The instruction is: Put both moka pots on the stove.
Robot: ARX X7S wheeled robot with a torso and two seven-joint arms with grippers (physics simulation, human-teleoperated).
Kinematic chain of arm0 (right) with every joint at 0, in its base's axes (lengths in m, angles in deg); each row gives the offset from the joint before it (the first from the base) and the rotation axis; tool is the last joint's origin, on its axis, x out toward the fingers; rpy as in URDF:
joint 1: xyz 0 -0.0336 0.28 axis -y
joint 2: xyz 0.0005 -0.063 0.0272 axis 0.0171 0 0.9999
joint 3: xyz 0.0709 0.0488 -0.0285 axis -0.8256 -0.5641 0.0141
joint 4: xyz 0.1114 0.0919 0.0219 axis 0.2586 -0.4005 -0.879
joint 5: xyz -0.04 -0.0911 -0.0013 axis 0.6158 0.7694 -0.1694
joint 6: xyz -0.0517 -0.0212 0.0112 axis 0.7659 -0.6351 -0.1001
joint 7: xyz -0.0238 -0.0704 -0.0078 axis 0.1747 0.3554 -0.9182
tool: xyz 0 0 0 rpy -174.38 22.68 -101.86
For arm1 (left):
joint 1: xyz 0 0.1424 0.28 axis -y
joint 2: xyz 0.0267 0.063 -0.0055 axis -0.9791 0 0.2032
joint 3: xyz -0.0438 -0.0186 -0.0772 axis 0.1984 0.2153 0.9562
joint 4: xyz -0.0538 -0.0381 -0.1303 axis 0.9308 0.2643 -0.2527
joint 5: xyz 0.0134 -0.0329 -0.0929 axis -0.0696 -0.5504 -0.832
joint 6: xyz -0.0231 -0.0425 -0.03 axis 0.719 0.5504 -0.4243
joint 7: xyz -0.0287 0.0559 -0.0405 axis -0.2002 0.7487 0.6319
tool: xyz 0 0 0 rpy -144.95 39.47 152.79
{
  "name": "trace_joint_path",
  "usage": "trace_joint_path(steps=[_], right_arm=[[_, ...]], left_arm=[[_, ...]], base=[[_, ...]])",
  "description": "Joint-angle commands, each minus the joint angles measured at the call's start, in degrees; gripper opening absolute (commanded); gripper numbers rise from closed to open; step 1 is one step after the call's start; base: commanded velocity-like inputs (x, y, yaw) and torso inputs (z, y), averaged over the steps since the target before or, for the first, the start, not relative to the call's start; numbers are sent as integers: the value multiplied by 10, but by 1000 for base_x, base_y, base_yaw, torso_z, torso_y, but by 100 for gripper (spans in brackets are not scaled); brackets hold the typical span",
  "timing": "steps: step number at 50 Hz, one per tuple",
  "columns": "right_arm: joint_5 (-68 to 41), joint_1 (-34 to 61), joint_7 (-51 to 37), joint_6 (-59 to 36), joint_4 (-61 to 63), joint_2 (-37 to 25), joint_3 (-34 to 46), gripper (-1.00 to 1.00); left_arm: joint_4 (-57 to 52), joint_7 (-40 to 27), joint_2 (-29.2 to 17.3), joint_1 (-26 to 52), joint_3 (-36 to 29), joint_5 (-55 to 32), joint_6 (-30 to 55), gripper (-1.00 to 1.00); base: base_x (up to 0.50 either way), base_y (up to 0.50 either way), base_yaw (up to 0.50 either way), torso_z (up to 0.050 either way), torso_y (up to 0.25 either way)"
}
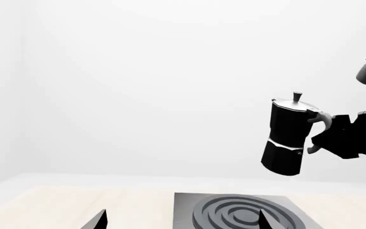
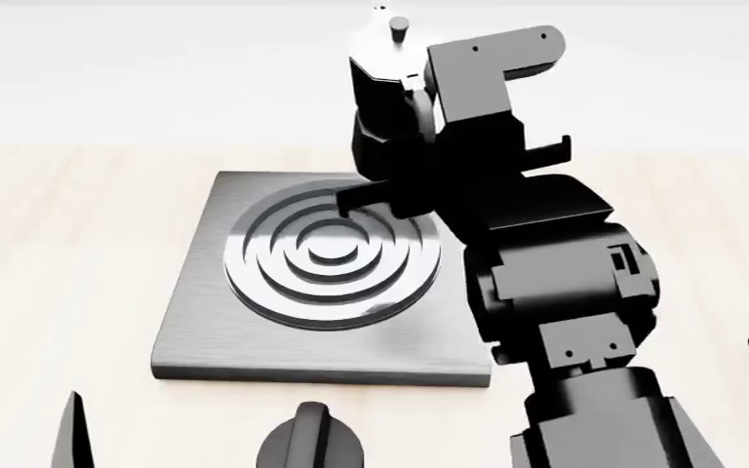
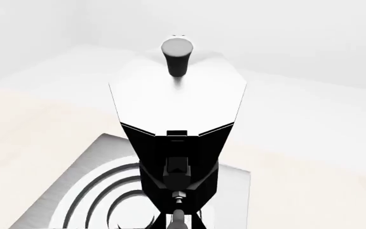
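The right tool (image 1: 320,133) is gripping a moka pot (image 1: 287,136) by its handle — holding it upright above the stove (image 2: 206,322); the left tool's opening cannot be told.

pale wooden tabletop (image 2: 75,224), plain white walls (image 1: 138,71)

Silver-lidded moka pot (image 3: 177,143) above stove (image 3: 75,200)
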State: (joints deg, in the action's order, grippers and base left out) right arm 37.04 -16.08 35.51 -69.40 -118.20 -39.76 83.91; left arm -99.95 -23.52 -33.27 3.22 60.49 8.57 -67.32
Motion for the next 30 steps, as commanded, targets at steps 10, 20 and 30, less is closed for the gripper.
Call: trace_joint_path(steps=[10, 20, 30], right_arm=[[-231, 90, 3, 154, -186, 54, 231, -100], [-441, 97, -26, 217, -191, 54, 442, -100], [-559, 102, -35, 260, -192, 54, 563, -100]], left_arm=[[4, 1, -4, 0, 0, -7, -7, 100], [8, 2, -6, 1, -3, -6, -10, 100], [6, 1, -10, 0, -7, 0, -8, 100]], base=[[0, 0, 0, 0, 1], [0, 0, 0, 0, 1], [0, 0, 0, 0, 1]])
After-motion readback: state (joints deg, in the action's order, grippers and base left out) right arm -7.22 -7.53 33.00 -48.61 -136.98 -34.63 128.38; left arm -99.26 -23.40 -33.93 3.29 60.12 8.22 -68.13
